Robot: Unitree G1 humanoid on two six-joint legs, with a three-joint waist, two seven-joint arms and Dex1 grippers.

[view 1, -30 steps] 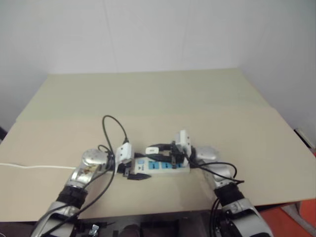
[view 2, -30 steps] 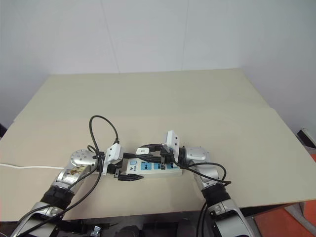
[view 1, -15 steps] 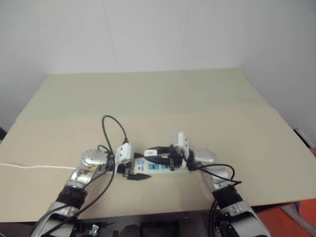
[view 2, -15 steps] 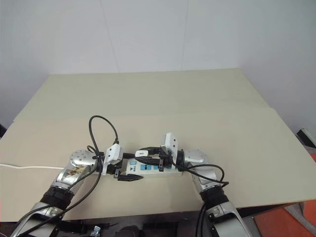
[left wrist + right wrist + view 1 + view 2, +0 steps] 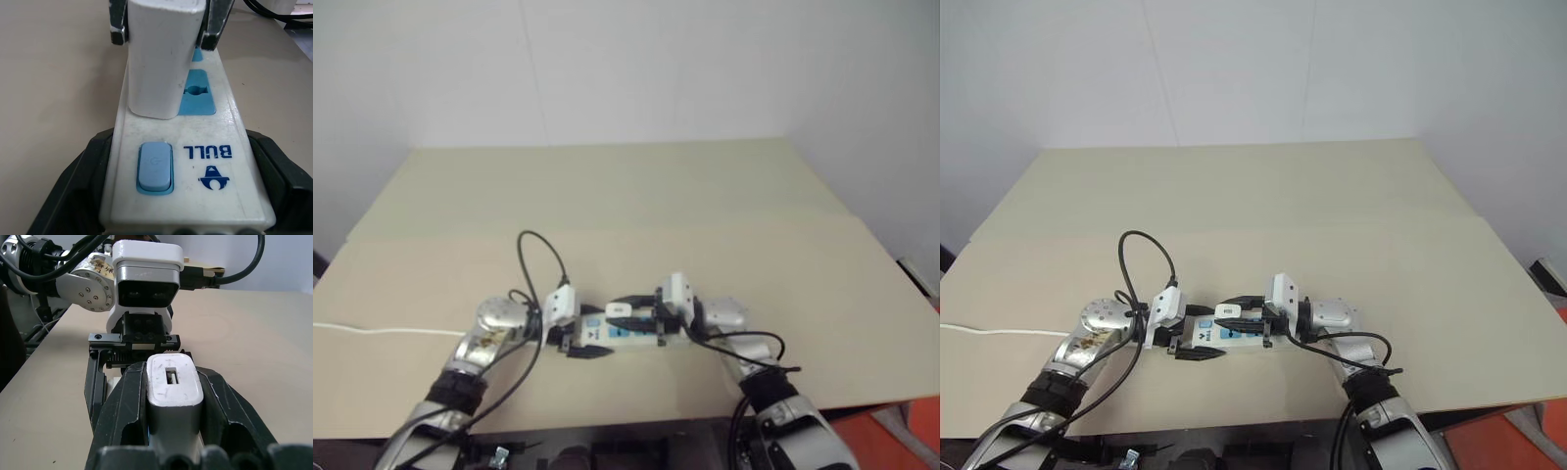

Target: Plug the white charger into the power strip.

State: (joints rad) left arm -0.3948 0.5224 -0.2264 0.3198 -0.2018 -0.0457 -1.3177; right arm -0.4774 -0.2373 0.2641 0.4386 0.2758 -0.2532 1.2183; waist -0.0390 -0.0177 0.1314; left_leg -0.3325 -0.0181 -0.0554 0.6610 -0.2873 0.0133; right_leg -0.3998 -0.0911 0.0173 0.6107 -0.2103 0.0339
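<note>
The right gripper [image 5: 1252, 318] pinches the white charger [image 5: 164, 56] between its two black fingers [image 5: 124, 423], and the charger stands upright with its base at the first blue socket past the switch [image 5: 155, 166]. The left gripper [image 5: 1190, 350] clamps the switch end of the power strip [image 5: 222, 142], fingers pressed against both long sides, pinning it flat on the table [image 5: 1351, 225]. To do this well, I'd say the push has to go straight down with the charger kept square to the socket face, while the left grip holds firm so the strip can't skid or tip. Whether the prongs are fully seated can't be told from here. Compared with a second ago, the charger sits lower, down against the strip rather than hovering above it, and the strip hasn't shifted
</note>
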